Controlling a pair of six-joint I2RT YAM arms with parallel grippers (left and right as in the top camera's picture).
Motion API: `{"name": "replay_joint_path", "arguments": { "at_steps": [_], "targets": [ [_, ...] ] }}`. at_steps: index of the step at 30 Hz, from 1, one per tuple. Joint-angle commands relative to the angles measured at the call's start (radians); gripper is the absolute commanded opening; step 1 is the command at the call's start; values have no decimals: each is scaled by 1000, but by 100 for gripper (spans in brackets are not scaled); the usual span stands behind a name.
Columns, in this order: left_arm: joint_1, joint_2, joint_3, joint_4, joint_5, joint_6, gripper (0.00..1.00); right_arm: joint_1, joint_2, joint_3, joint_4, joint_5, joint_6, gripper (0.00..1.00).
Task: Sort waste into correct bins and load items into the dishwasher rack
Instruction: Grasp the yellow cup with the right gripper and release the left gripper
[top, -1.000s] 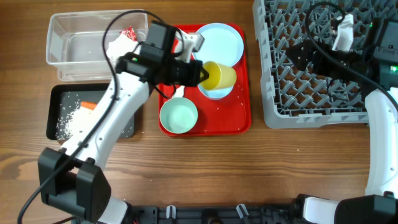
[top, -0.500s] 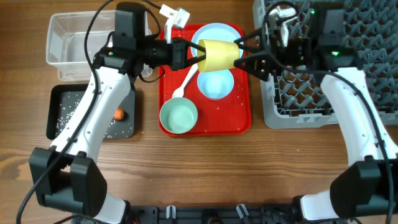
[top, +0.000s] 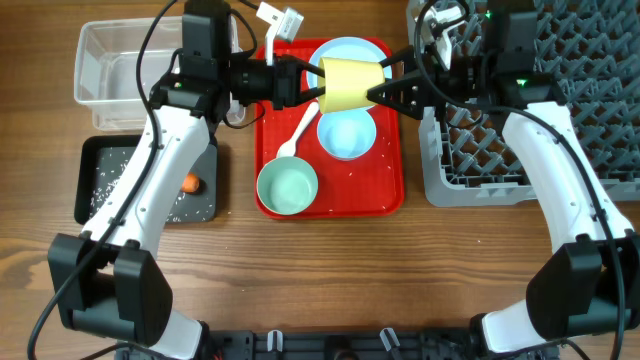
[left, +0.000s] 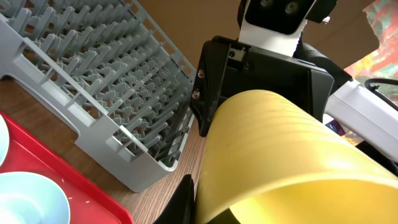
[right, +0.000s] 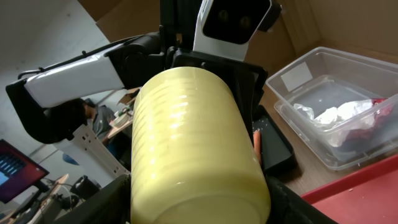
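Observation:
The small yellow cup (top: 345, 85) lies on its side in the air above the red tray, held between both arms. My left gripper (top: 318, 88) is shut on its rim, one finger outside the wall (left: 186, 202). My right gripper (top: 387, 90) is open, a finger on either side of the cup's base (right: 193, 205). Under it are the pale blue plate (top: 350, 52), the blue-white bowl (top: 347, 135), the white spoon (top: 298, 130) and the mint bowl (top: 287, 187). The grey rack (top: 480, 180) stands at the right.
The flat red tray (top: 385, 195) holds the dishes. The clear tub (top: 110, 70) at the back left holds napkins (right: 336, 115) and a red wrapper (right: 379, 106). The black tray (top: 90, 185) holds rice (top: 110, 180) and the carrot (top: 190, 183).
My left arm lifted the cup off the bowl and turned it toward the right. My right arm came from the rack and its fingers now straddle the cup's base.

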Motion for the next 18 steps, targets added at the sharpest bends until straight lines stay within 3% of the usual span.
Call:
{"name": "replay_joint_path", "arguments": {
  "at_steps": [1, 3, 5, 8, 11, 15, 18],
  "targets": [
    [-6, 1, 8, 3, 31, -5, 4, 40, 16, -2, 7, -13, -2, 61],
    [-6, 1, 8, 3, 37, -5, 4, 43, 16, -2, 6, 3, -2, 84],
    [-6, 1, 8, 28, 89, -5, 4, 45, 16, -2, 6, 23, -6, 92],
    [-6, 1, 8, 75, 132, -28, 4, 45, 16, -2, 9, 24, -5, 92],
    [-6, 1, 8, 74, 132, -28, 4, 45, 16, -2, 9, 24, -5, 78],
    [-6, 1, 8, 66, 132, -27, 4, 44, 16, -2, 56, -4, 5, 77],
    [-5, 1, 8, 66, 131, -27, 4, 36, 16, -2, 76, -11, 29, 70]
  ]
}}
